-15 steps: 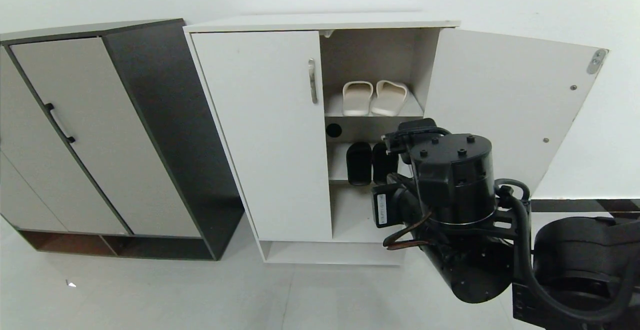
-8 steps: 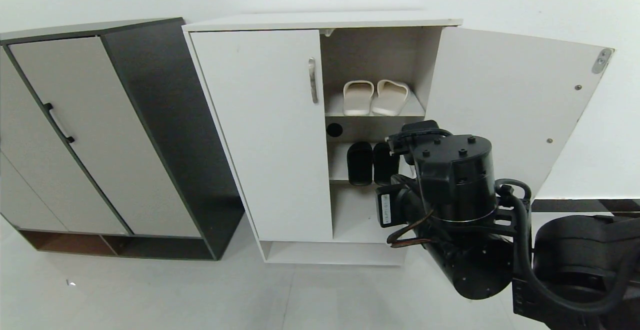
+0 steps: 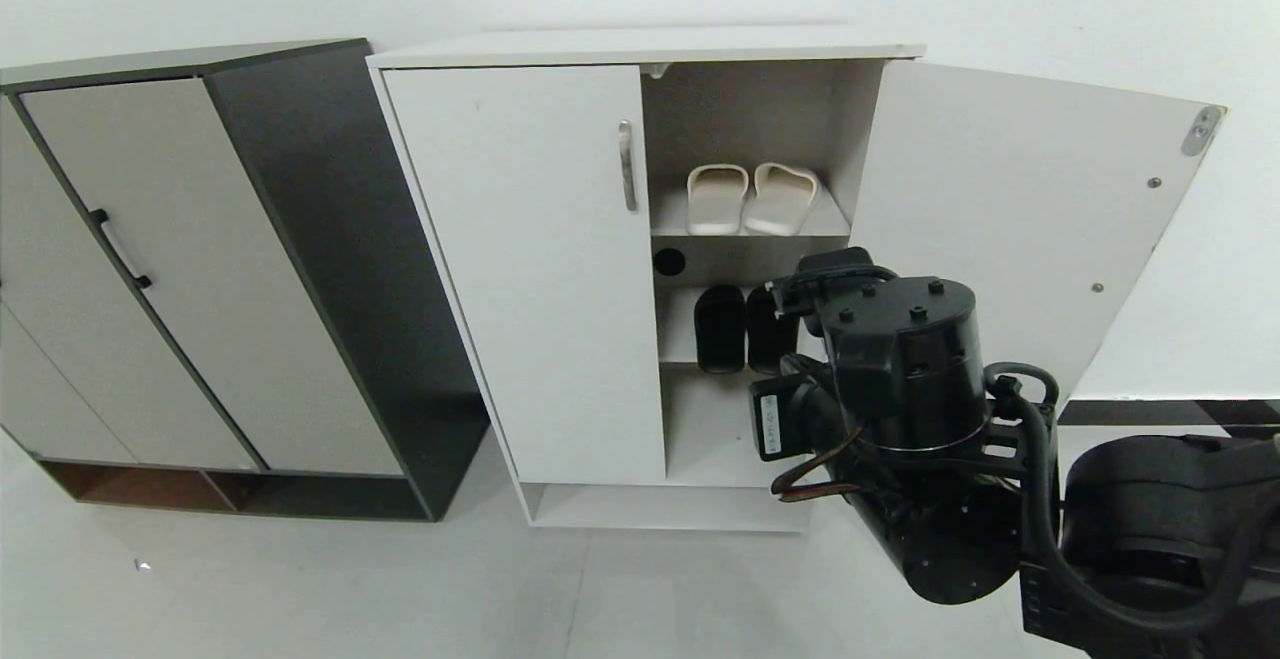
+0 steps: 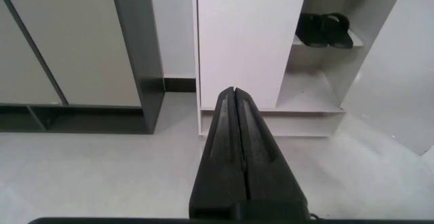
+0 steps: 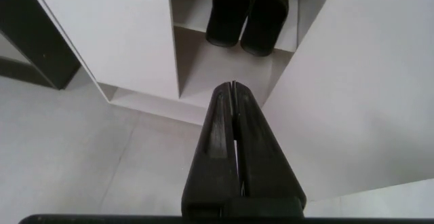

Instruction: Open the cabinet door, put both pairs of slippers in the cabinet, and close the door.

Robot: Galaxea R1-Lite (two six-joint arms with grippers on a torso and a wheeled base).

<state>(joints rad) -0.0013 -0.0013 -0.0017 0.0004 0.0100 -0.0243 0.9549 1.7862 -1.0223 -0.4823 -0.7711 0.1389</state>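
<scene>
Cabinet door hangs wide open on the right side of the white cabinet, at about the same angle as a second ago. White slippers sit on the cabinet's upper shelf and black slippers on the shelf below; neither pair has moved. The only change is a slight drift of the right arm in front of the cabinet's open half, and the whole view shifts a bit too, so it's mostly camera. Loading looks done. Only closing is left, and it hasn't started.

Right gripper is in front of the cabinet's bottom compartment, fingers together and holding nothing. Left gripper points at the foot of the cabinet's closed left door, well short of it, fingers together and empty.

Around the cabinet there's a metal handle on that left door, a dark cabinet just left of the white one, and plain floor in front.

In the way: the right arm itself stands between the open door and the cabinet front. It probably has to clear out or get behind the panel before it swings.
</scene>
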